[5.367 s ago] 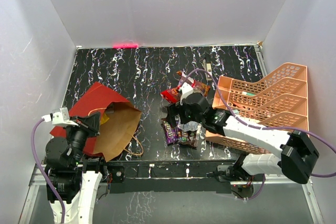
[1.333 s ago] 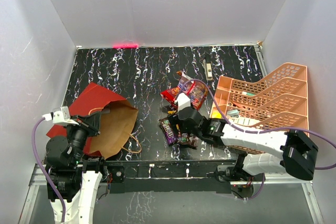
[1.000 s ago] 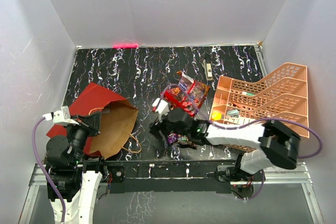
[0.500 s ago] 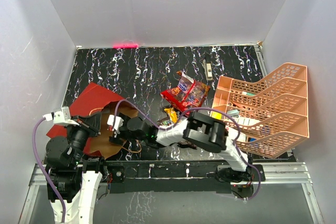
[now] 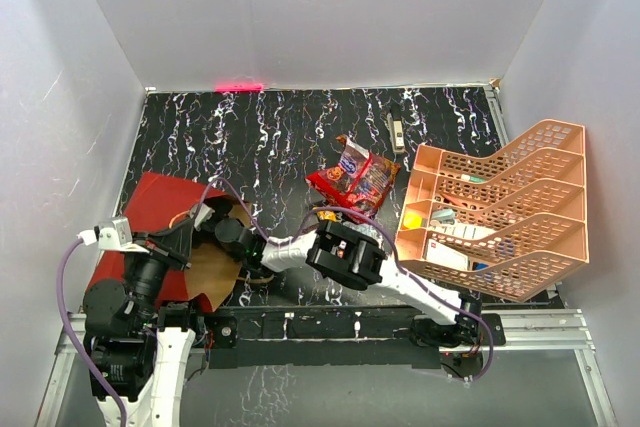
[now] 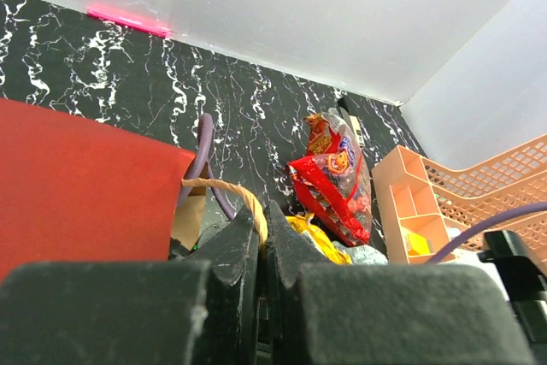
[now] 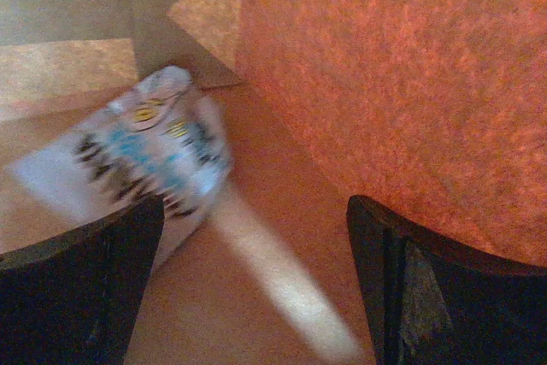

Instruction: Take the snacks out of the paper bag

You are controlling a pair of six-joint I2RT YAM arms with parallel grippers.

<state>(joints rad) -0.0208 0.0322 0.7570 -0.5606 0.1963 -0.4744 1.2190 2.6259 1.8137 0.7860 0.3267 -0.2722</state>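
Boxed in on three sides by plain white panels: back wall [image 5: 320, 7], left wall [image 5: 50, 147], right wall [image 5: 590, 57]. Table [image 5: 290, 132] topped in glossy black, veined with white marble-like streaks. Pink-red streak of light [image 5: 237, 86] along far edge, left of centre, at foot of back wall. Metal rail [image 5: 300, 322] across near edge. Dull grey surface [image 5: 330, 392] below that, kind unclear. Lit evenly and softly; slight shading toward corners.

Mouth of paper bag [image 5: 135, 209]: blocked by right arm [image 5: 285, 247]. Inside: white-and-blue item [image 7: 149, 156] before right gripper [image 7: 256, 292]. Mid-table: snacks [image 5: 355, 175] heap. Right side: tiered tray [image 5: 500, 197]. Far tabletop [image 5: 250, 127]: free passage.
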